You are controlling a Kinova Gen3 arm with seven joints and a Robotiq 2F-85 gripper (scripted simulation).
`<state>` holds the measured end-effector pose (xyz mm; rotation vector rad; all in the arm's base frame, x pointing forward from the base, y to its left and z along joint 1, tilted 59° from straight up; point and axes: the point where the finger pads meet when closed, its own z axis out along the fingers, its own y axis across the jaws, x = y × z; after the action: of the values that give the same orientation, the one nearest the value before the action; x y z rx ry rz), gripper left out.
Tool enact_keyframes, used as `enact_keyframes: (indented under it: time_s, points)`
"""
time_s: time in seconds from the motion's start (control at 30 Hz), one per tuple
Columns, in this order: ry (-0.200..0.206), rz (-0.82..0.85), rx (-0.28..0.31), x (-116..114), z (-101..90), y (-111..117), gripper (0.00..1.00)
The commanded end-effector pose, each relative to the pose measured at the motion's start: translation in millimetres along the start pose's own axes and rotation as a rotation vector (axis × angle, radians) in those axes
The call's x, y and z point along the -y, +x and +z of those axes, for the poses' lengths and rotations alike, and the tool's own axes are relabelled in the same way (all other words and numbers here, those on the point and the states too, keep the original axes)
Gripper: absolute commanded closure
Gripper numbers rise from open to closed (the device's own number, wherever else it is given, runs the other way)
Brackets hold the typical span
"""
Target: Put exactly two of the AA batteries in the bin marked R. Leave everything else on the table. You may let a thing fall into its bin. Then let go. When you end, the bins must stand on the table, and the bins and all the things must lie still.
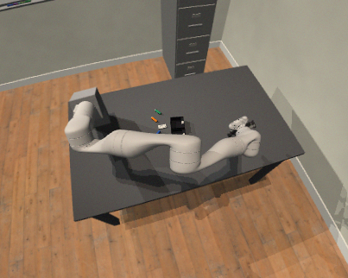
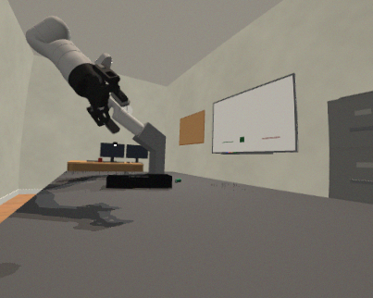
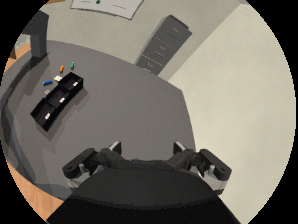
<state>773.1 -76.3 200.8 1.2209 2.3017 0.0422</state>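
- Top view: the gripper [image 1: 243,123] hangs over the right part of the dark table [image 1: 118,203], well apart from the black bin [image 1: 178,124] near the middle. Left of the bin lie small cylinders: a green one [image 1: 158,111], an orange one [image 1: 153,118] and a blue one [image 1: 158,132], with a pale piece [image 1: 162,126] just beside the bin. Which of these are AA batteries, I cannot tell at this size. The arm is smooth, pale and rounded; the table is matte and flat.
- Exterior view: the gripper [image 2: 109,108] sits high above the table [image 2: 266,241], tilted, jaws spread wide with nothing between them. The bin [image 2: 136,181] is a low, long, hard-edged box; a green piece [image 2: 178,180] lies just right of it.
- Wrist view: both fingers stand apart and empty at the lower edge. The bin [image 3: 56,100] shows several compartments with pale marks inside, too small to read; the coloured cylinders [image 3: 65,67] lie beyond it.
- Risks, as I judge them: round, smooth cylinders may roll or slip when pinched; picking a look-alike instead of a battery, or choosing the wrong compartment, since the R mark is unreadable; the long reach back may knock the bin or scatter the pieces.
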Motion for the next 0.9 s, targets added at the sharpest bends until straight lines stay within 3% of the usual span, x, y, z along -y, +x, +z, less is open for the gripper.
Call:
enact_keyframes:
  time_s: [0.0, 0.53, 0.57, 0.67, 0.77, 0.87]
  points:
    - [-0.002, -0.001, 0.0, -2, -1.0, 1, 0.0]
    - [-0.002, -0.001, 0.0, -2, -1.0, 1, 0.0]
    - [0.005, 0.002, 0.002, -3, -8.6, 4, 0.91]
    - [0.004, 0.003, 0.002, -8, -14.2, 8, 0.91]
    - [0.104, -0.111, -0.025, 3, -4.6, 28, 0.91]
    - [0.098, -0.096, -0.022, 10, 8.4, 50, 0.91]
